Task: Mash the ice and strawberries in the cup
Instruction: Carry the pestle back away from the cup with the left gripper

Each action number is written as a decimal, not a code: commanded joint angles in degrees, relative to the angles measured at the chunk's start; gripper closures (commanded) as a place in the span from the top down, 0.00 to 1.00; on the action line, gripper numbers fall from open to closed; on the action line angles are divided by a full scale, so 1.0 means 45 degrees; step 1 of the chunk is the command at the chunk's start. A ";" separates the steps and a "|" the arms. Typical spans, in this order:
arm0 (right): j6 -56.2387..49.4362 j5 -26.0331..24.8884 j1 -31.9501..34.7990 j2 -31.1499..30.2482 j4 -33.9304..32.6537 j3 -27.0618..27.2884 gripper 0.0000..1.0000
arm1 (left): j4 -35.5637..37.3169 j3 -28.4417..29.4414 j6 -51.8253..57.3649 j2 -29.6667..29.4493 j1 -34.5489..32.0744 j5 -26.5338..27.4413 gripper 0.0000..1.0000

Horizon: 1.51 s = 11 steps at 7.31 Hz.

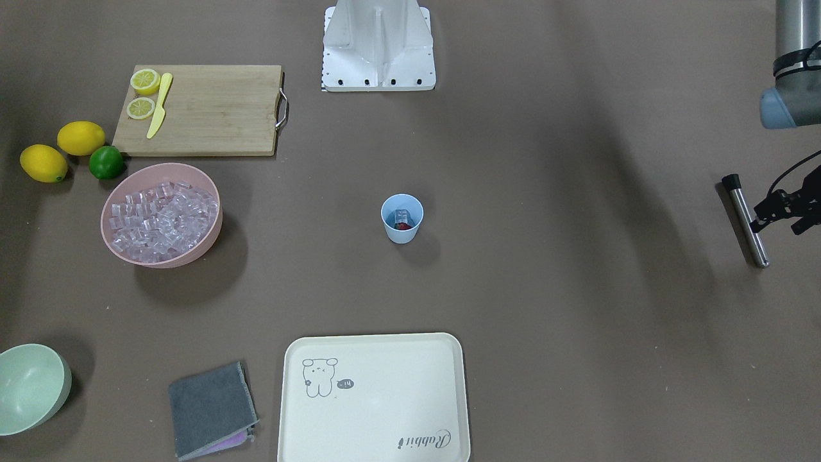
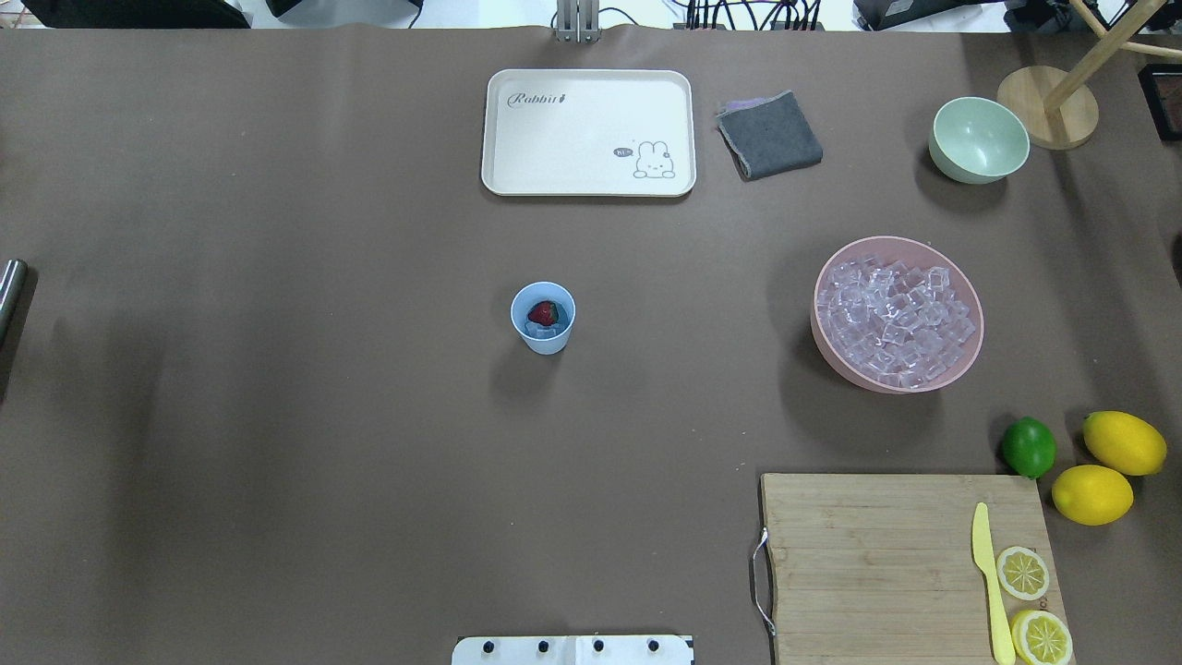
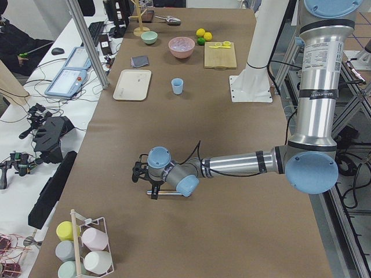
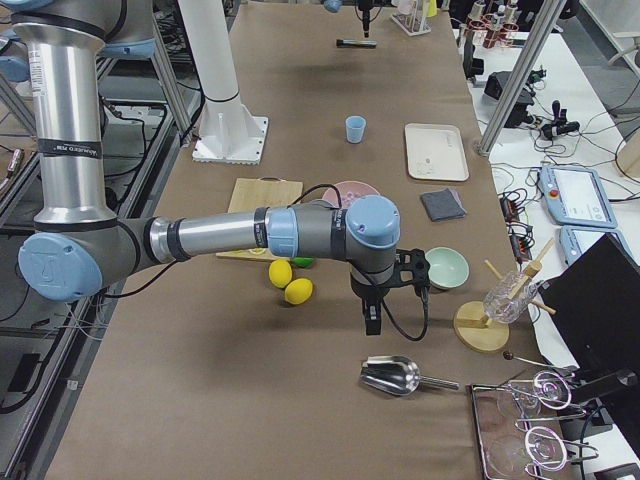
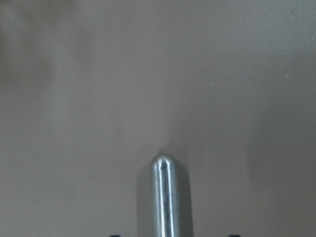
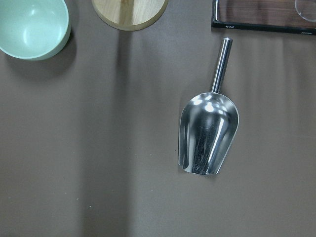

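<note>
Strawberry (with ice) inside upright light-blue cup

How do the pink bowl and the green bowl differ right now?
Colour: the pink bowl is pink, while the green bowl is pale green.
Contents: the pink bowl is heaped with ice; the green bowl is empty.
Size: the pink bowl is wider than the green bowl.
Both are round, upright and on the robot's right side.
</note>
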 commanded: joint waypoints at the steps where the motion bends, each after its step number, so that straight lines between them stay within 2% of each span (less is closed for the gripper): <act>1: 0.0035 0.0031 0.0000 0.0002 0.0000 -0.0004 0.99 | 0.0158 -0.0335 0.0007 -0.0612 -0.0633 -0.0032 0.99; 3: 0.0074 0.0050 0.0000 0.0040 -0.0020 -0.0004 0.99 | 0.1306 -0.0705 0.0452 -0.1024 -0.1861 -0.1392 0.99; 5: 0.0075 0.0050 0.0000 0.0118 -0.0039 0.0015 0.99 | 0.3236 -0.2028 0.1970 -0.0948 -0.3152 -0.1651 0.99; 6: 0.0094 0.0050 0.0000 0.0138 -0.0039 0.0015 0.99 | 0.5431 -0.3138 0.3256 -0.0909 -0.3931 -0.2543 0.99; 7: 0.0094 0.0127 0.0000 0.0138 -0.0039 0.0034 0.99 | 0.7483 -0.4271 0.4023 -0.0889 -0.4248 -0.2532 0.99; 11: 0.0094 0.0128 0.0000 0.0119 -0.0059 0.0074 0.99 | 0.7719 -0.4304 0.4419 -0.0284 -0.4192 -0.1596 0.99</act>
